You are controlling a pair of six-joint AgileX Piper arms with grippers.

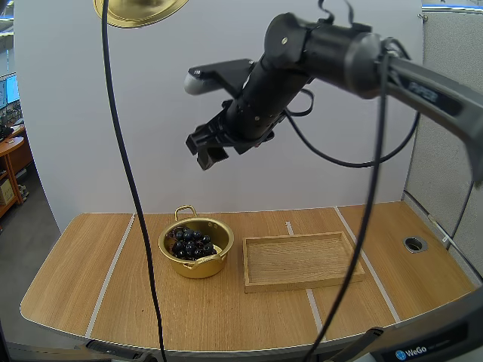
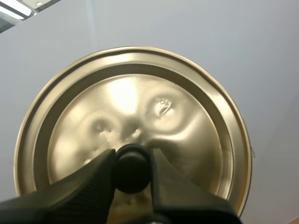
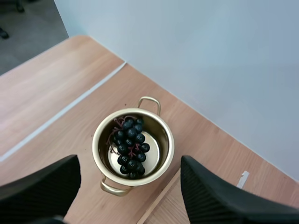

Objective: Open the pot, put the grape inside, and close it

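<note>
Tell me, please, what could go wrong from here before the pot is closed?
The left end effector pinches the lid only by its small knob, high above the table, so it might slip or swing. The open right end effector hangs over the pot holding the grapes and could block the lid's way down.

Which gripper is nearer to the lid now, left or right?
Left. The left gripper pinches the lid by its knob; the right gripper hangs open above the pot, apart from the lid.
</note>
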